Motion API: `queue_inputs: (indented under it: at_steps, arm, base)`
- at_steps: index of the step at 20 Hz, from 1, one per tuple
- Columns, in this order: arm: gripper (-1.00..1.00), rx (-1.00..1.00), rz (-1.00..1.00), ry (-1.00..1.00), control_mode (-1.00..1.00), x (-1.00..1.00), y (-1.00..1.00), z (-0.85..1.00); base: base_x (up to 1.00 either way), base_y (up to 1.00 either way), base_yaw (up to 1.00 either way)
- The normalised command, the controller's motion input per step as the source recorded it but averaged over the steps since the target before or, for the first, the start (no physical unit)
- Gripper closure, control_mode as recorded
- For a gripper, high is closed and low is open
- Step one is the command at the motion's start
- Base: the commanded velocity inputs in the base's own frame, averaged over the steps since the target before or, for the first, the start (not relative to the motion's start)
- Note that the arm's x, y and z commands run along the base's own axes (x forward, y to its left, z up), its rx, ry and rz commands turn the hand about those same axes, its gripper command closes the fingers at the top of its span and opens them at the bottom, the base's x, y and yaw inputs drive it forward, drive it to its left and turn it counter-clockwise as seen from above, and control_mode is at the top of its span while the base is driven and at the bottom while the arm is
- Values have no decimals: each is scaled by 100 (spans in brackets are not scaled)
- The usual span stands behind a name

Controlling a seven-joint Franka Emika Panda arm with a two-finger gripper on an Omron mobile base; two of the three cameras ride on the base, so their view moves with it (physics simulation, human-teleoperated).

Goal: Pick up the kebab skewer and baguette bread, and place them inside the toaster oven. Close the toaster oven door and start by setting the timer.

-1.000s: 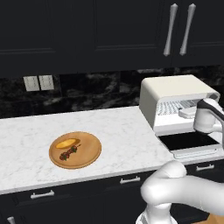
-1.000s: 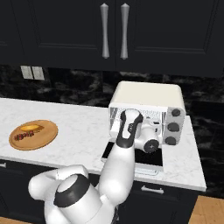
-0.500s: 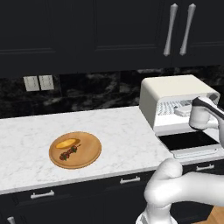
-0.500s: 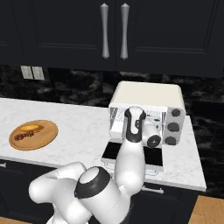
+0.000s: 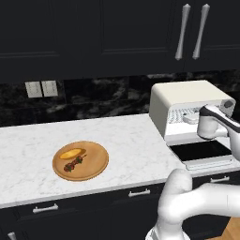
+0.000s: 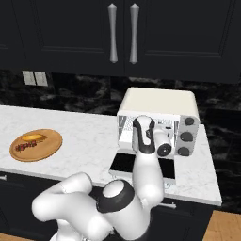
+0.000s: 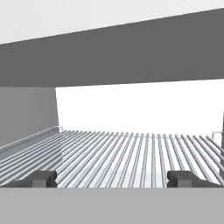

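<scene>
we're poking our gripper (image 7: 111,178) wide open into the oven (image 6: 158,106), door (image 5: 202,153) lying down, skewer (image 5: 74,164) and baguette (image 5: 71,153) sitting on the board (image 5: 96,165)

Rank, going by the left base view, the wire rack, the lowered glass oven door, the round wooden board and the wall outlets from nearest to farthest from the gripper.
1. The silver wire rack, inside the cream-white toaster oven, right at the open gripper.
2. The dark glass toaster oven door, folded down just below it.
3. The round wooden board, far left on the counter.
4. The pale wall outlets, farther left on the backsplash.
</scene>
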Motion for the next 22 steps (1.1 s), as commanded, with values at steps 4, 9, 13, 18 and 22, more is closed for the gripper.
queue_inputs:
  at_steps: [4, 9, 13, 18, 22]
  arm:
    - [-100, 0, 1, -3, -100, 37, 0, -11]
    - [-100, 0, 0, 0, -100, -11, -5, -43]
    - [-100, 0, 0, 3, -100, -59, -15, -60]
    - [-100, 0, 0, 17, -100, -77, -9, -58]
    - [-100, 0, 6, 35, -100, -96, -5, -44]
  base:
    - [0, 0, 0]
    - [0, 0, 0]
    - [0, 0, 0]
    - [0, 0, 0]
    - [0, 0, 0]
